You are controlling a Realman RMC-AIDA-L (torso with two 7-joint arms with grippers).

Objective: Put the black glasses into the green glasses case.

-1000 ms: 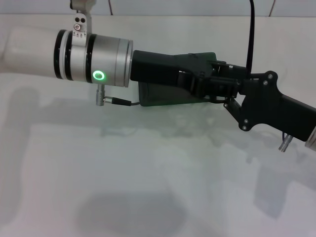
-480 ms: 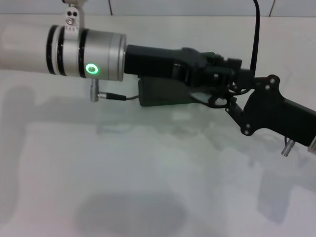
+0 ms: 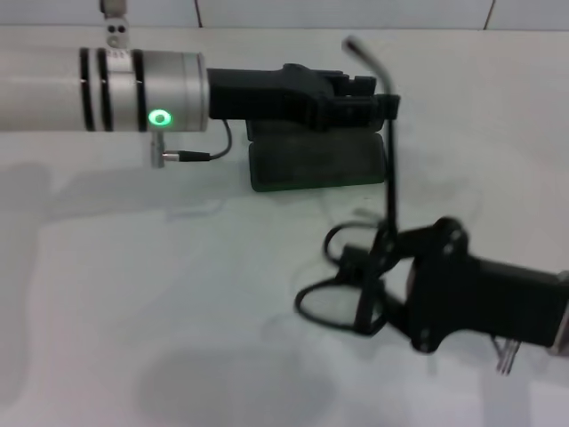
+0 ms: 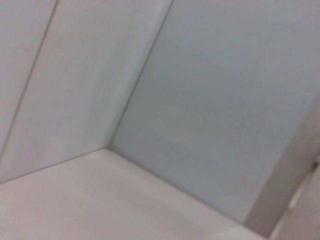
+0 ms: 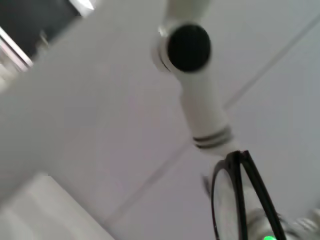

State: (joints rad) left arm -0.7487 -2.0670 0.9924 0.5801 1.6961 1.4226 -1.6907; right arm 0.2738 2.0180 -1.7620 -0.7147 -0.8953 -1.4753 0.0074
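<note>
Right gripper (image 3: 378,298) grips the black glasses (image 3: 356,294), near-right of the green glasses case (image 3: 316,163). Left gripper (image 3: 356,98), over the case: part open. Risk: protruding temple catching the lid.

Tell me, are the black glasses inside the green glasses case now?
No, the black glasses are held by the right claw, nearer than the green glasses case.

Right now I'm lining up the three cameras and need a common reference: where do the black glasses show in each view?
Head view: the black glasses sit lower right of centre, at the right gripper, nearer than the green glasses case.
Left wrist view: not in it.
Right wrist view: rims at the bottom right.
Shared landmark: the left arm, also in the right wrist view.
</note>
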